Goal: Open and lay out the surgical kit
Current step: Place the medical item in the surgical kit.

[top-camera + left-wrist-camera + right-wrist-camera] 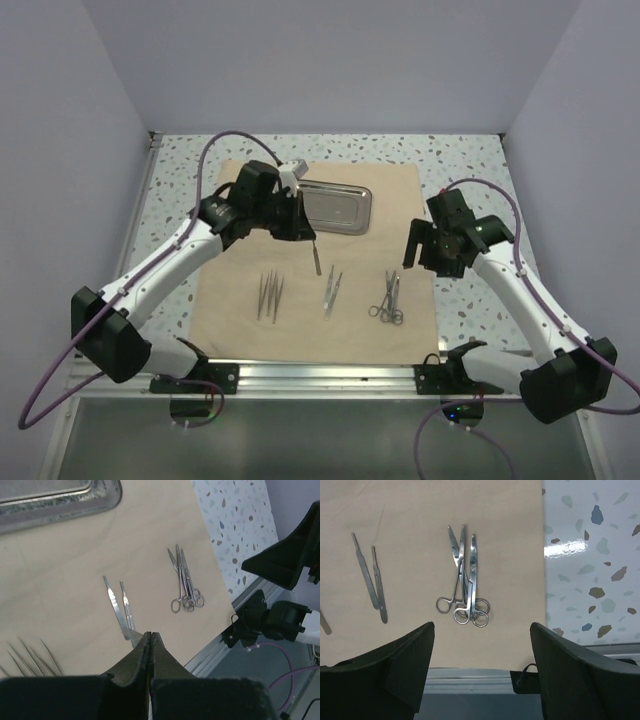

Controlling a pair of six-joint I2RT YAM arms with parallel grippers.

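Observation:
The beige cloth wrap lies spread flat on the table. The shiny steel tray sits on its far part and shows in the left wrist view. On the cloth's near part lie several tweezers, two flat silver handles and ring-handled scissors and forceps. My left gripper is above the cloth just in front of the tray, shut on a thin silver instrument that hangs down from it. My right gripper is open and empty above the cloth's right edge, with the scissors below it.
The speckled table top runs beyond the cloth on the right and far sides. A metal rail runs along the near edge. The pale walls close in on three sides. The right arm shows at the right of the left wrist view.

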